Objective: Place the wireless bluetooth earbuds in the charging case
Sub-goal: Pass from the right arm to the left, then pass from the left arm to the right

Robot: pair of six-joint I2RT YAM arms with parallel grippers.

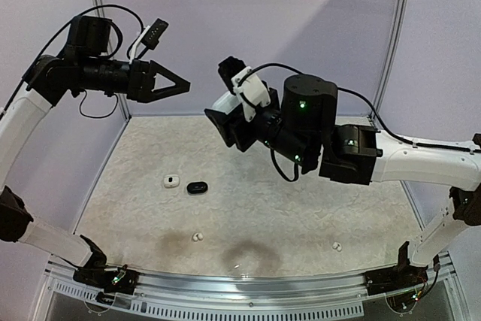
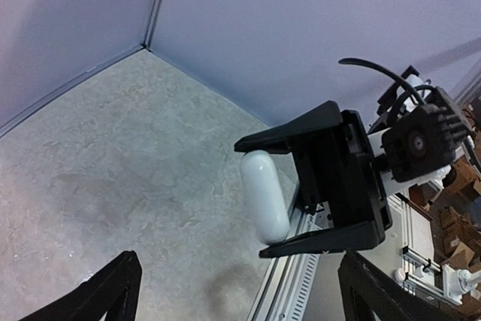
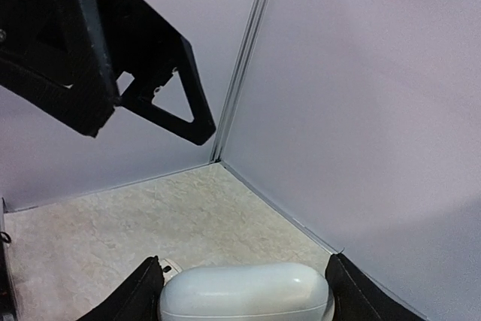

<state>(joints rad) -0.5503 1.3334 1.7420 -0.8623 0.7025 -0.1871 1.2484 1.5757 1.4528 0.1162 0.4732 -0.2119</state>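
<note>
Earbuds lie on the speckled table, far beneath two raised grippers. One white bud sits down below the left gripper, towards the table's near edge. A second white bud rests well below and behind the right gripper, also by the near edge.

The charging case, a smooth white capsule with its lid closed, is up in the air rather than on the table. The right gripper pinches it end to end, one black finger pressed on each rounded tip. Opposite it, the left gripper points at the case from close by without touching it, its fingers spread wide apart.

On the table beneath the gap between the two grippers, a small white item with a dark spot lies just beside a small black item. Both are too small in the overhead view to tell whether they are buds or cases. Pale lilac walls close in the table behind both grippers.
</note>
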